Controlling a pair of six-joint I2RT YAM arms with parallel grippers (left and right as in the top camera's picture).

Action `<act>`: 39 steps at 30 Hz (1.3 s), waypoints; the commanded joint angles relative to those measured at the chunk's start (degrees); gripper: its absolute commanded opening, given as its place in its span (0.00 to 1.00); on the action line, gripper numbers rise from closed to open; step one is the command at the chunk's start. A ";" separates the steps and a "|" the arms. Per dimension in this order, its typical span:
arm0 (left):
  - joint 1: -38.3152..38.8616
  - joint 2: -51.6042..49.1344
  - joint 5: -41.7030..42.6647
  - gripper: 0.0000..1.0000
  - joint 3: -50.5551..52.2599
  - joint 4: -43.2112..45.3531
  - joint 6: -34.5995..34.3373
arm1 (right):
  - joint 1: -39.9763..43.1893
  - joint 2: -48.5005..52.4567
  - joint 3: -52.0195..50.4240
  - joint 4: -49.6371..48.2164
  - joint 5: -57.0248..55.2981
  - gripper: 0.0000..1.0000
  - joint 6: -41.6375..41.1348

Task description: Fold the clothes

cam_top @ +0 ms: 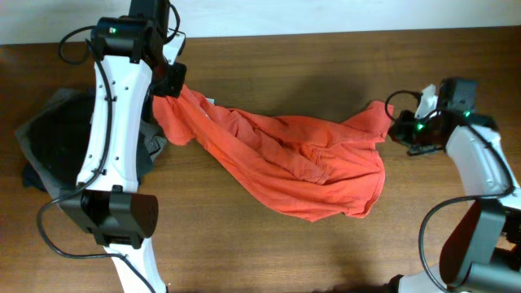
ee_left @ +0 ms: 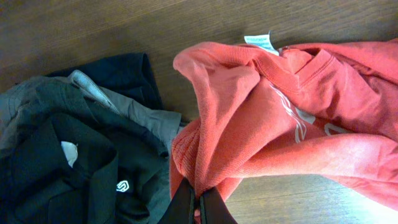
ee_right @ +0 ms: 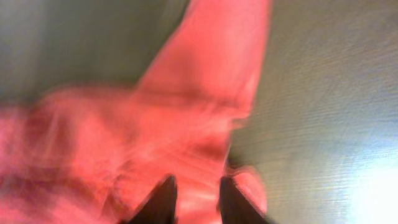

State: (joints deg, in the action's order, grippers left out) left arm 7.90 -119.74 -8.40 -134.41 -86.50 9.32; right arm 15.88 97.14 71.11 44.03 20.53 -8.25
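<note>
The red-orange shirt lies crumpled in a long band across the middle of the table. My left gripper is at its left end, shut on a bunched fold of the cloth. In the left wrist view the shirt shows its white neck tag and white lettering. My right gripper sits at the shirt's right tip. In the blurred right wrist view its jaws stand apart over the red fabric, not pinching it.
A pile of dark folded garments lies at the table's left edge, partly under the left arm. In the left wrist view the pile shows black and grey cloth touching the shirt's edge. Bare wood runs behind the shirt.
</note>
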 commanded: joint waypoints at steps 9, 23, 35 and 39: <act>-0.20 3.32 0.04 0.01 -2.54 0.07 -1.16 | -20.00 -0.68 7.56 25.33 8.44 0.44 15.50; -0.20 7.58 0.02 0.01 -2.73 0.31 -1.16 | -57.11 -0.66 -2.58 22.16 -15.93 0.53 4.31; -0.20 7.58 2.80 0.00 -2.73 0.50 -1.14 | -58.45 -0.66 -16.13 0.72 -21.46 0.56 2.82; -0.20 7.58 2.78 0.01 -2.73 0.50 -1.14 | -58.45 0.22 -16.28 -2.62 -21.22 0.56 2.80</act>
State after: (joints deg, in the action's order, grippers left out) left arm 7.90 -113.23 -6.24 -136.09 -86.26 9.10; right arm -42.78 97.12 55.05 42.68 1.04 -4.56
